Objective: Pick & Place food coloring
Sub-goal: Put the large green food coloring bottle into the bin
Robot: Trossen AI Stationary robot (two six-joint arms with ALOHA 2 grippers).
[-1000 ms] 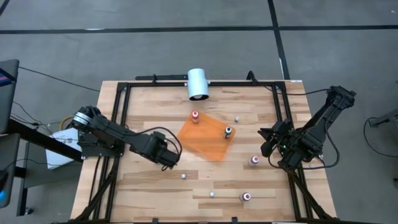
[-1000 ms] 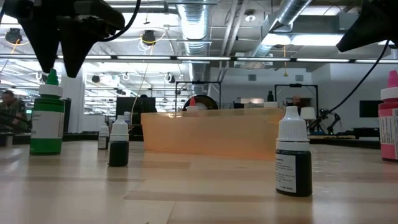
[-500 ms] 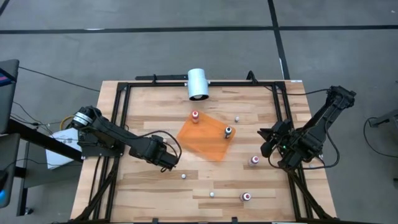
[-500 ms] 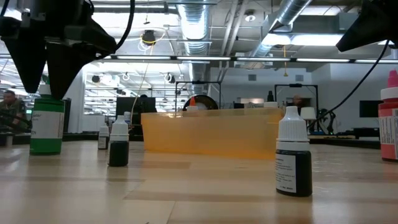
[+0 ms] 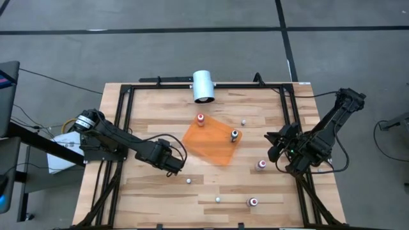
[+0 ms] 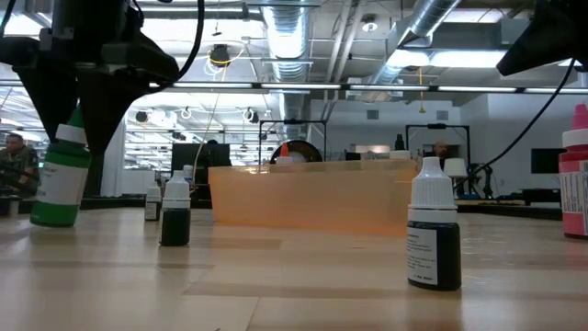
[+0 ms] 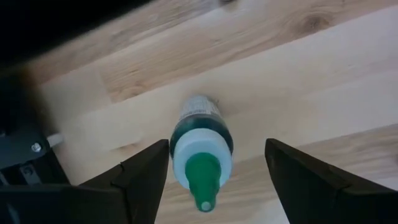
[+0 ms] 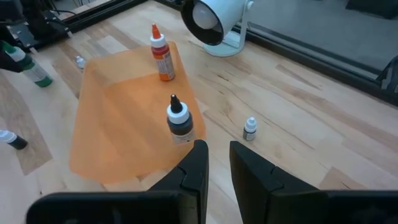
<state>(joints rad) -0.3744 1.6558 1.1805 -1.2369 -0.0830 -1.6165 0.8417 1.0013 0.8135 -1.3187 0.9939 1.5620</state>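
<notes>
My left gripper points down over a green-topped food coloring bottle, open, with a finger on each side of the cap. The bottle leans, its base on the wood. My right gripper waits at the table's right side, nearly shut and holding nothing. On the orange sheet stand a red-topped bottle and a dark-topped one. A pink-topped bottle stands on the wood near my right arm. My left gripper comes at the green-topped bottle from above, fingers pointing down. One finger lies against the bottle's white collar; the other finger stands apart from it. The bottle is tipped, its top toward the table's right, its base on the table.
A large white cylinder sits at the far edge. Smaller bottles stand scattered on the wood: and a red-topped one. A black frame runs round the table.
My left gripper has come down over the green-topped bottle, its fingers staying apart. The bottle stood upright before; now it leans, top toward the table's right, with its base still on the wood.
</notes>
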